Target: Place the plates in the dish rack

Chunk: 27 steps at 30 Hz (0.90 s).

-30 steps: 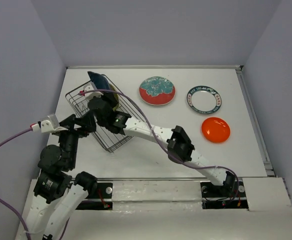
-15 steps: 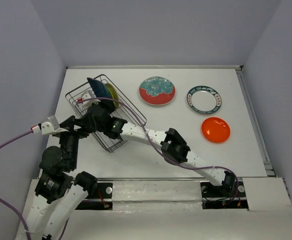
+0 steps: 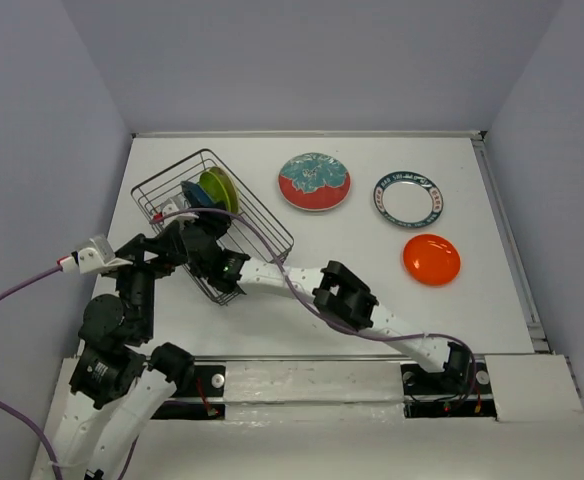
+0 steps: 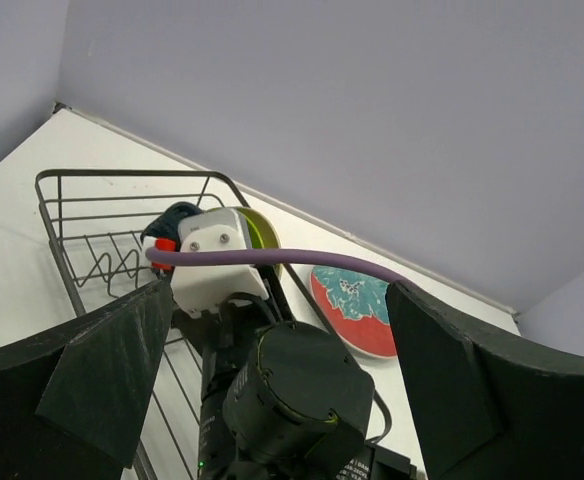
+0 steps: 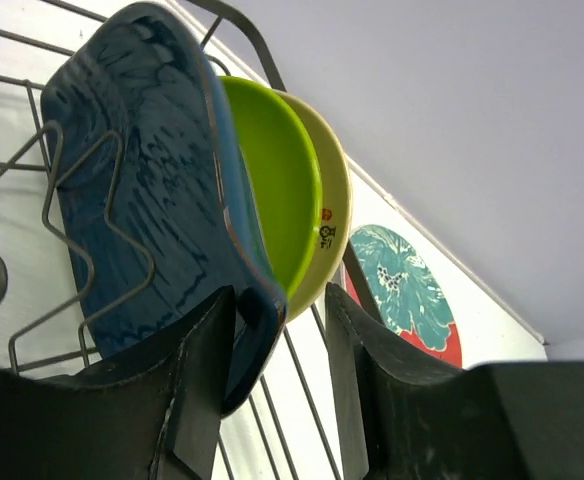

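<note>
The black wire dish rack (image 3: 255, 200) stands at the far left. The lime green plate (image 3: 218, 188), with the beige plate (image 5: 330, 215) behind it, and the dark blue leaf-shaped plate (image 3: 196, 194) stand on edge in it. My right gripper (image 3: 198, 226) is over the rack. In the right wrist view its jaws (image 5: 280, 370) are apart, the blue plate's (image 5: 142, 180) lower rim against the left finger with a gap to the right one. My left gripper (image 3: 157, 250) is wide open and empty beside the rack's near corner. The red floral plate (image 3: 314, 181), white blue-rimmed plate (image 3: 408, 199) and orange plate (image 3: 432, 259) lie flat on the table.
The right arm's wrist (image 4: 292, 395) fills the space between my left fingers in the left wrist view, its purple cable (image 4: 302, 258) across the rack rim (image 4: 122, 173). Walls close off the table's left, far and right sides.
The right gripper has come down and towards the near left, lowering the dark blue plate from above the rack's far corner into the rack beside the lime green plate.
</note>
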Motion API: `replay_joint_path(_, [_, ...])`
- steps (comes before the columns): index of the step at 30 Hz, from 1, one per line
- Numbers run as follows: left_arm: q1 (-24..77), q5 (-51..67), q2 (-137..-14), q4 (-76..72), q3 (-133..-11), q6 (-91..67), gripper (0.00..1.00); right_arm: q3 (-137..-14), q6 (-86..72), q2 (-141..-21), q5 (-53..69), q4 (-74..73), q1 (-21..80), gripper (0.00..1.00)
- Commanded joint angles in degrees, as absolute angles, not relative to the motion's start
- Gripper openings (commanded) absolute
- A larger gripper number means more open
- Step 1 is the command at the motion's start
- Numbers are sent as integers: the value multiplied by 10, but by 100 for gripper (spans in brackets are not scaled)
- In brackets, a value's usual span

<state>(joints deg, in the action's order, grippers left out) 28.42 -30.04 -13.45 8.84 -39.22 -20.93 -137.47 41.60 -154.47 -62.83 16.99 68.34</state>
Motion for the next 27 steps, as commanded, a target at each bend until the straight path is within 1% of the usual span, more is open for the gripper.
replay_joint_path(1, [285, -336, -128, 64, -400, -214, 99, -1305, 347, -1435, -644, 229, 688, 49])
replay_joint_path(3, [286, -338, -128, 64, -403, -213, 99, -1272, 324, -1388, -635, 227, 688, 54])
replay_joint_path(5, [285, -339, -129, 63, -403, -212, 99, -1212, 285, -1349, -629, 223, 688, 56])
replay_joint_path(7, [286, -338, -130, 63, -401, -211, 99, -1159, 211, -1275, -595, 210, 688, 59])
replay_joint_path(8, [285, -338, -131, 64, -400, -208, 99, -1105, 180, -1247, -556, 181, 681, 59])
replay_joint_path(9, [286, -336, -131, 65, -399, -208, 99, -1079, 139, -1219, -528, 158, 675, 60])
replay_joint_path(10, [286, -331, -132, 67, -396, -207, 99, -1015, 48, -1156, -495, 117, 653, 61])
replay_joint_path(11, [286, -327, -132, 66, -395, -207, 99, -977, 4, -1121, -452, 104, 653, 62])
replay_joint_path(12, [286, -323, -132, 67, -393, -206, 99, -938, -51, -1087, -409, 97, 617, 62])
replay_joint_path(13, [285, -317, -134, 67, -390, -206, 99, -899, -94, -1054, -323, 94, 594, 63])
replay_joint_path(14, [286, -312, -136, 69, -389, -205, 99, -861, -171, -996, -276, 94, 568, 64])
replay_joint_path(15, [286, -309, -139, 69, -388, -205, 99, -793, -205, -973, -191, 95, 516, 65])
replay_joint_path(16, [287, -309, -141, 68, -388, -204, 99, -761, -248, -936, -163, 105, 492, 65])
replay_joint_path(18, [287, -301, -145, 66, -386, -202, 99, -688, -264, -909, -118, 114, 443, 67])
replay_joint_path(19, [287, -297, -147, 66, -385, -202, 99, -671, -266, -901, -109, 114, 443, 68])
replay_joint_path(21, [287, -293, -151, 65, -385, -202, 99, -643, -286, -888, -91, 112, 395, 69])
replay_joint_path(22, [287, -289, -153, 64, -383, -201, 99, -622, -300, -889, -51, 112, 374, 69])
replay_joint_path(23, [287, -287, -156, 63, -383, -200, 99, -614, -336, -894, -30, 112, 330, 69])
replay_joint_path(25, [287, -287, -161, 62, -382, -199, 99, -594, -383, -917, 17, 128, 295, 69])
replay_joint_path(27, [287, -287, -165, 62, -382, -196, 99, -585, -404, -945, 27, 145, 261, 69])
